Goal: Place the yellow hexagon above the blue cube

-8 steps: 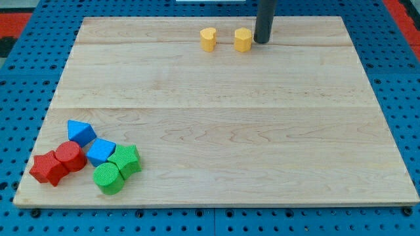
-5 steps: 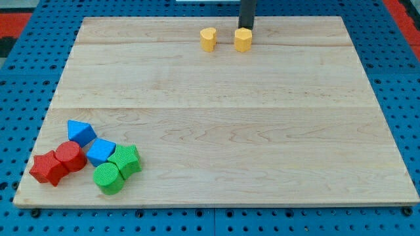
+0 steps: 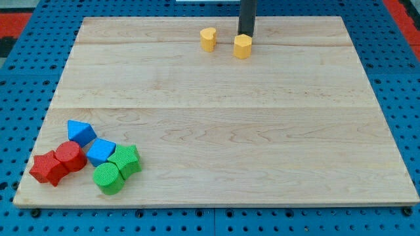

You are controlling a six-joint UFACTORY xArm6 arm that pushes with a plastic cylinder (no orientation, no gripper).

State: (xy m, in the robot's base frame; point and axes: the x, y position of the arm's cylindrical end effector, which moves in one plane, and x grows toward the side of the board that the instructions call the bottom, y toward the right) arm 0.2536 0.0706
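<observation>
The yellow hexagon (image 3: 242, 46) sits near the view's top, right of centre on the wooden board (image 3: 216, 111). My tip (image 3: 245, 35) touches its top edge from above. A yellow heart-shaped block (image 3: 208, 39) lies just left of the hexagon. A blue cube (image 3: 100, 151) sits at the view's bottom left in a cluster, with a blue triangular block (image 3: 81, 132) above and left of it.
Beside the blue cube lie a red cylinder (image 3: 70, 156), a red star (image 3: 48, 168), a green cylinder (image 3: 107, 177) and a green star (image 3: 126, 160). The board rests on a blue pegboard (image 3: 26, 72).
My tip moved from the hexagon's right side to its top edge. The yellow hexagon has shifted slightly down the view.
</observation>
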